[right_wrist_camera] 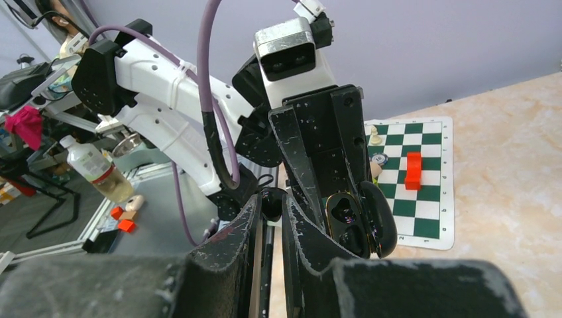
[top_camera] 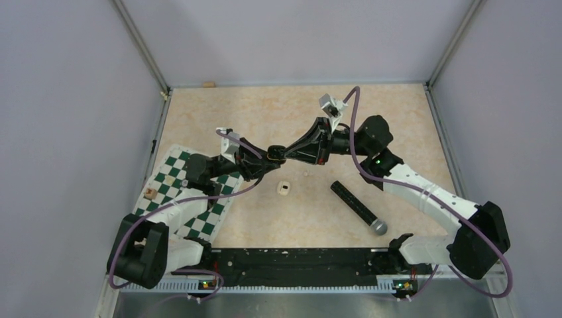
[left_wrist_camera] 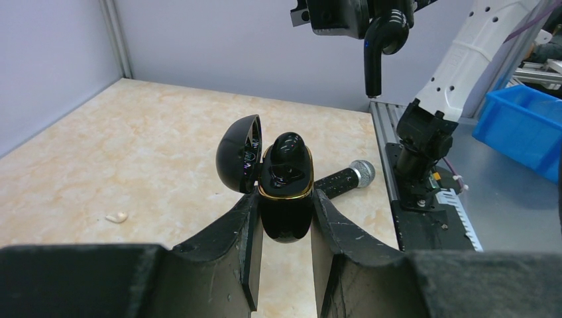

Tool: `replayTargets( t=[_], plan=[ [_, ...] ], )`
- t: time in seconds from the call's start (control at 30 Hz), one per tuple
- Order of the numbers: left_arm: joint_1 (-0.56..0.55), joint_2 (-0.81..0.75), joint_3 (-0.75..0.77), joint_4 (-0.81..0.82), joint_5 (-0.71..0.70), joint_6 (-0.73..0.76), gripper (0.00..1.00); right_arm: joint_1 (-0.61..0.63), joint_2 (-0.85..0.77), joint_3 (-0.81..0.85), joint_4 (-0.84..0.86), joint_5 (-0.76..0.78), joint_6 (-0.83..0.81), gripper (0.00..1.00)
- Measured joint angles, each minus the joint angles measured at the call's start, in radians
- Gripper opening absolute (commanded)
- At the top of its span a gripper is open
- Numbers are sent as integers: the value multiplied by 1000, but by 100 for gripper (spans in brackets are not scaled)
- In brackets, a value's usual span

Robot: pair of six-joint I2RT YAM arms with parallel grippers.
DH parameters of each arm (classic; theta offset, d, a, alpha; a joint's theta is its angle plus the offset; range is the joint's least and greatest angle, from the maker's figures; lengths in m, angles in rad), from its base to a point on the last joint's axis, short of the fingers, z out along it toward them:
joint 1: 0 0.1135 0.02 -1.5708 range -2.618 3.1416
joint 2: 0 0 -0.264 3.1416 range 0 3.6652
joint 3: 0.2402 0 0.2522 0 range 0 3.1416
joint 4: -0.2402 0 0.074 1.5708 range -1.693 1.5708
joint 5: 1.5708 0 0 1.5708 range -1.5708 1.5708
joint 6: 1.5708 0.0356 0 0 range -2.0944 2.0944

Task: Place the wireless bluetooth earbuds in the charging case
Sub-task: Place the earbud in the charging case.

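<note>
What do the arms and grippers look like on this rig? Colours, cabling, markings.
Both the left arm and right arm have white link shells between bulky black joint housings. A purple cable loops along each. Small green lights glow at the bases. The left gripper and right gripper are black, with wedge-shaped fingers scuffed whitish. No sleeves or readable markings.

Left wrist view: right hand [left_wrist_camera: 383,20] cut off by the upper edge. Mic [left_wrist_camera: 344,177] partly hidden behind the case [left_wrist_camera: 285,215] and a left hand [left_wrist_camera: 285,199] finger.

Right wrist view: earbud [right_wrist_camera: 273,202] largely concealed between the fingers. Case bottom hidden behind one finger.

Top view: case and earbud indistinguishable where the hands meet, centre frame. White bit [top_camera: 283,189] below them too small to identify. Left arm [top_camera: 199,169] covers part of the chessboard [top_camera: 164,180].
</note>
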Motion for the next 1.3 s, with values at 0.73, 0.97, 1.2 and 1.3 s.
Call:
replayTargets(
  t=[0.73,0.97,1.2,1.3],
  plan=[
    [-35,9,-19,67,-33,14,0,21,68,-2,6,38,-16,13],
    [-40,9,-19,68,-24,14,0,25,68,-2,5,47,-29,13],
    [-44,9,-19,73,-15,7,0,30,72,-2,4,54,-43,13],
    [-47,9,-19,74,-14,3,0,34,74,-2,-2,60,-50,14]
  ],
)
